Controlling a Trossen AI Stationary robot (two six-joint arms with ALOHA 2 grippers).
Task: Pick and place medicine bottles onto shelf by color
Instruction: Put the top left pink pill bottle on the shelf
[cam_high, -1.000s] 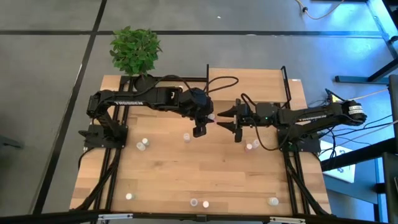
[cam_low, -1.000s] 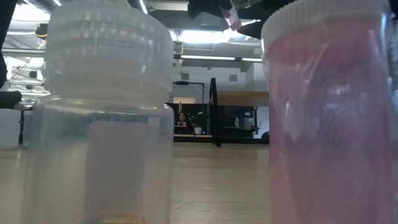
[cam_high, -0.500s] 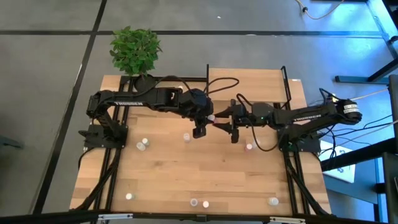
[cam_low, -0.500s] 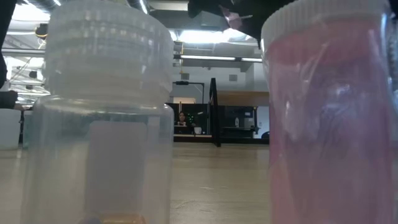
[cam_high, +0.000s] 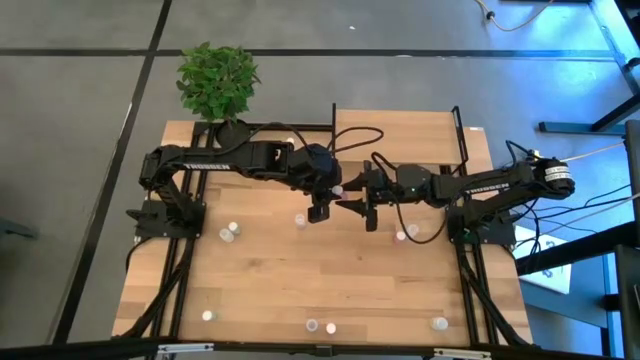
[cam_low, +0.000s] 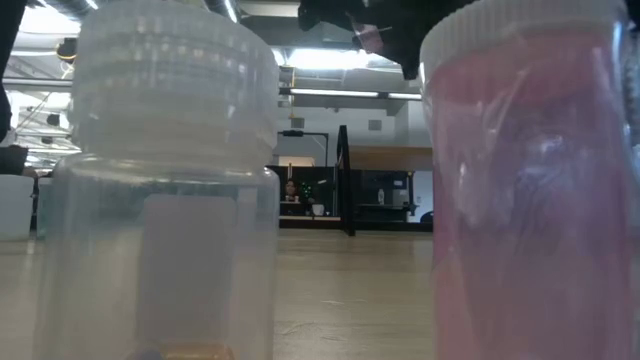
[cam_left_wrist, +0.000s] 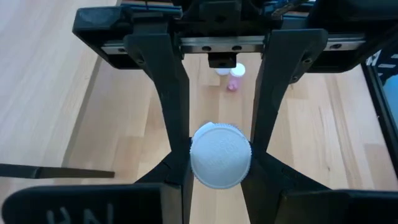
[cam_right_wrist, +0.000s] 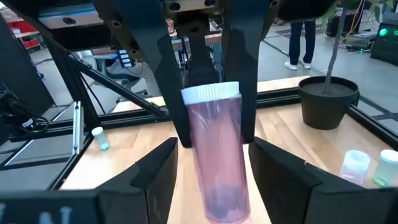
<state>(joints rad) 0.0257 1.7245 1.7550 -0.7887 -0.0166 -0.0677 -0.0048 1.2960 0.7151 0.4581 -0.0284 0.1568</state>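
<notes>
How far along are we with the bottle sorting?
Little looks done: at least eight bottles lie loose on the table, and I cannot make out any on the shelf. In hand: the left gripper holds a pink bottle, with the open right gripper straddling it. Left: place it, then the rest.

Even indoor light, ceiling lamps (cam_low: 330, 60) glaring bright in the low view, blue glow at the floor's right edge (cam_high: 610, 60), two close bottles (cam_low: 170, 180) blurred, soft shadows on the table (cam_high: 330, 280)
</notes>
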